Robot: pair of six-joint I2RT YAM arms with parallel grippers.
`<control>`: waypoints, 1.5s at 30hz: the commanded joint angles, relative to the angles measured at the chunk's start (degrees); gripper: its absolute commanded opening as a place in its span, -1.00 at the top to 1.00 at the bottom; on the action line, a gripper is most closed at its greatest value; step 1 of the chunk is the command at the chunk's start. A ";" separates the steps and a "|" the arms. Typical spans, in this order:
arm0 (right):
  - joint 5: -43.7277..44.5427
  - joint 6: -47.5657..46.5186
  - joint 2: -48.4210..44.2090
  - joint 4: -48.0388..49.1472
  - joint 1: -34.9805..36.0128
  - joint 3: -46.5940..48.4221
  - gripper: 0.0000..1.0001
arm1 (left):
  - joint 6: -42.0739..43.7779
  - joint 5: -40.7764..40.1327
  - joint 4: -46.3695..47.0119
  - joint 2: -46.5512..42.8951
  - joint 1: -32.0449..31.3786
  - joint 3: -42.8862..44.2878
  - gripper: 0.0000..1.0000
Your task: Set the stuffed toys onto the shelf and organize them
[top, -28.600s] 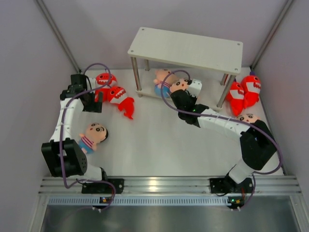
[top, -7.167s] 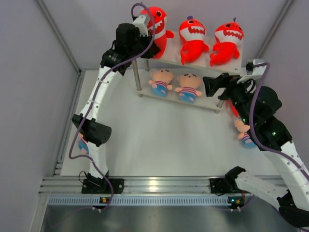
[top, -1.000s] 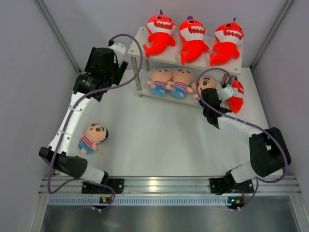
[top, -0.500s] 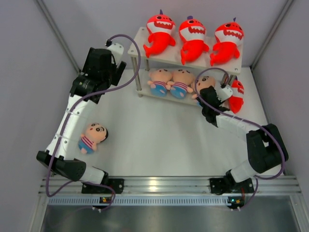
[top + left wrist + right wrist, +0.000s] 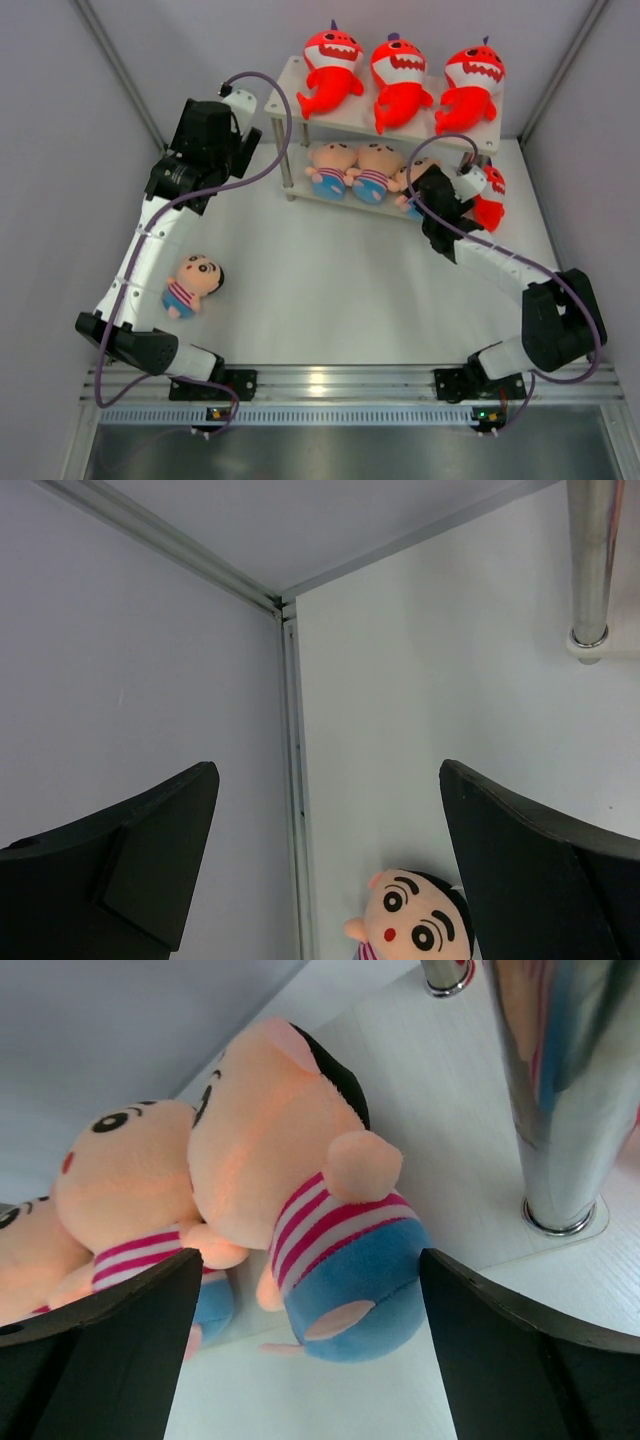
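Observation:
Three red shark toys (image 5: pixel 398 78) stand in a row on the shelf's (image 5: pixel 284 88) top board. On the lower board (image 5: pixel 450 1080) lie three boy dolls (image 5: pixel 352 167) side by side. The rightmost doll (image 5: pixel 300 1200) rests free between the fingers of my right gripper (image 5: pixel 310 1360), which is open and touches nothing; from above this gripper (image 5: pixel 424 188) partly hides it. Another boy doll (image 5: pixel 192 283) lies on the table at the left, and its head (image 5: pixel 415 925) shows below my open, empty left gripper (image 5: pixel 330 860), raised left of the shelf (image 5: pixel 232 138). A fourth red shark (image 5: pixel 490 196) lies to the right of the shelf's right leg.
Silver shelf legs stand close by: one (image 5: pixel 560 1090) just right of my right gripper, another (image 5: pixel 590 560) ahead of my left one. Grey walls with metal corner rails (image 5: pixel 290 780) enclose the white table (image 5: pixel 330 290).
My right gripper has opened and let go of the third boy doll on the lower board, drawing back a little. The left arm has risen.

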 commanded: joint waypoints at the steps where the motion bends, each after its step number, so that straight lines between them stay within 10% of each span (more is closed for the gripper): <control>1: -0.39 -2.28 -3.98 0.12 1.03 3.58 -0.79 | 0.27 0.27 -0.23 -2.27 0.23 -0.30 -0.96; 12: -4.68 -1.56 -11.45 -6.74 1.21 -2.03 -0.82 | 0.36 0.54 -0.49 -2.45 0.14 -0.30 -0.96; 18: -13.99 -6.67 -18.66 -7.53 1.83 -6.78 -0.26 | 0.80 -1.30 -0.58 -2.54 0.23 -1.27 -0.96; 24: -14.20 -9.39 -20.86 -4.02 1.83 -14.51 1.00 | 0.72 -6.40 -0.67 -3.94 2.94 -6.89 -0.96; 45: -11.81 -19.06 3.82 14.71 -3.18 -3.02 1.00 | -1.48 -0.43 -1.28 -5.26 15.26 -11.90 -0.96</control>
